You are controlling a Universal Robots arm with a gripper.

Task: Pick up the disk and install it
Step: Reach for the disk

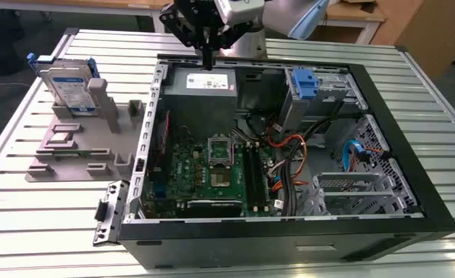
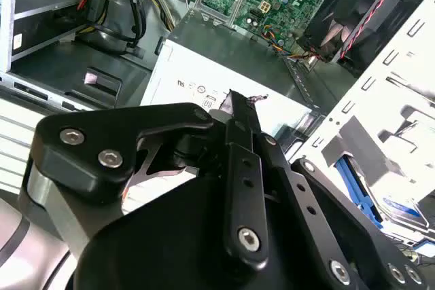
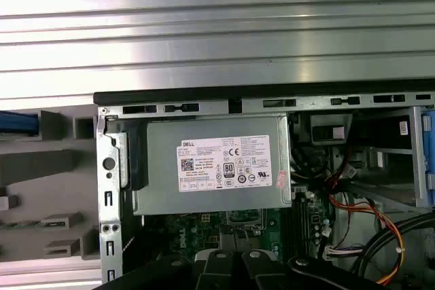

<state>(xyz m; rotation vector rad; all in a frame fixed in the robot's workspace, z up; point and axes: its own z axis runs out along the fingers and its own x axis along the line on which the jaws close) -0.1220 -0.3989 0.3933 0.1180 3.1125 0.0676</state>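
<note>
Disk (image 1: 66, 87) upright in grey holder (image 1: 79, 152), case (image 1: 289, 234) open

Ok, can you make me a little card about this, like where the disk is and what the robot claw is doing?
disk: standing upright in the grey holder, at the exterior view's left of the computer case
gripper: shut, empty, hanging over the power-supply box
disk to gripper: apart, not touching
computer case: open, on the slatted metal table
</note>
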